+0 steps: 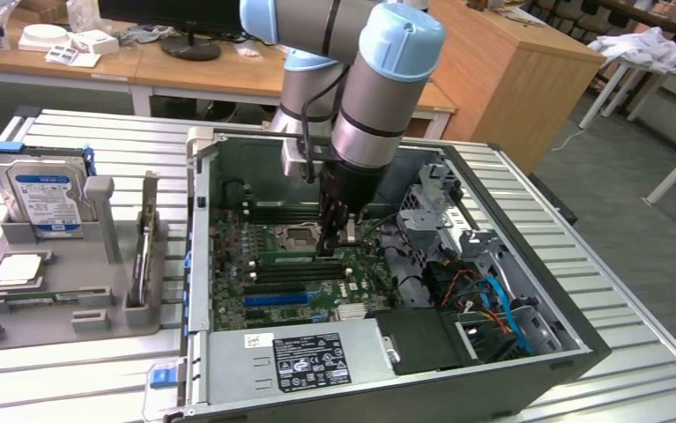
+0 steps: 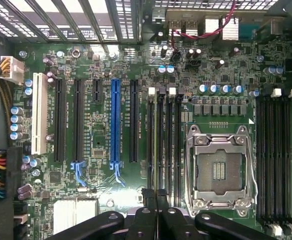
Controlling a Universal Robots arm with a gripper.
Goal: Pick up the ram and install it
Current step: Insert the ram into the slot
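Inside the open computer case (image 1: 203,264) my gripper (image 1: 340,245) reaches down to the motherboard. The ram (image 1: 296,257), a thin green stick, stands on edge in one of the black memory slots beside the CPU socket (image 1: 300,234). In the wrist view the ram (image 2: 155,145) is a narrow greenish line in the slot row next to the empty silver socket (image 2: 218,170). My gripper (image 2: 156,197) is shut, its two black fingertips pressed together right over one end of the ram. Whether they touch it I cannot tell.
A grey tray (image 1: 67,317) at the exterior view's left holds a blue-labelled hard drive (image 1: 44,198) and a square silver CPU chip (image 1: 18,269). The power supply (image 1: 314,357), coloured cables (image 1: 491,300) and drive cage (image 1: 432,207) crowd the case. More memory slots (image 2: 273,160) lie beyond the socket.
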